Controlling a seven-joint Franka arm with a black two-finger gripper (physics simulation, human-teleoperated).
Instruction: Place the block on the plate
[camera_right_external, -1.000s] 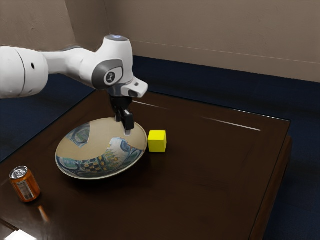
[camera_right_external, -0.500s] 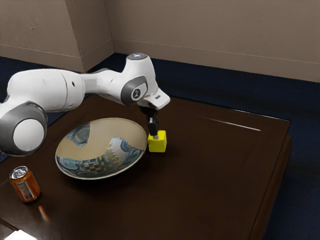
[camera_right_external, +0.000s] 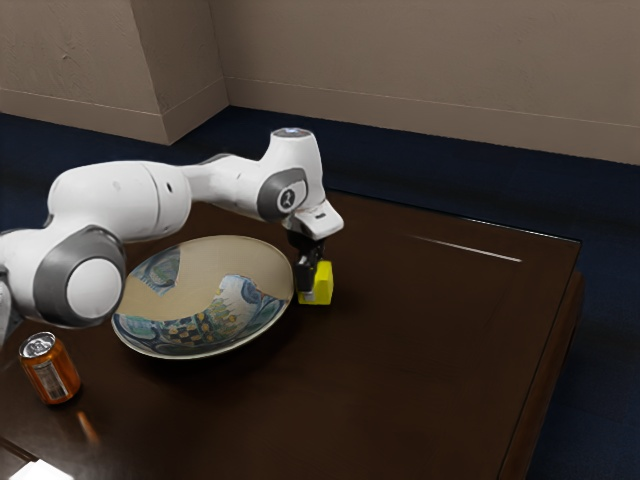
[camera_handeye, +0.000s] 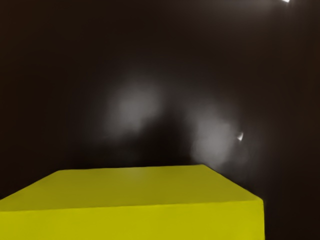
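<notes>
Yellow cube block (camera_right_external: 325, 279) is on the dark brown table (camera_right_external: 420, 360), at the black gripper (camera_right_external: 312, 292), toward ext. view's right; can't tell if it's open or gripping tbh. Round patterned plate (camera_right_external: 210, 265) is just beside, ext. view's left, so prob. lift that way.

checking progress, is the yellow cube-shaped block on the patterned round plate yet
No, the yellow block sits on the dark wooden table, beside the patterned round plate.

The gripper (camera_right_external: 312, 294) partly hides the block (camera_right_external: 325, 284), also cropped in the wrist view. The exterior view's edges cut off the arm (camera_right_external: 118, 200) and an unclear white thing (camera_right_external: 40, 471).
</notes>
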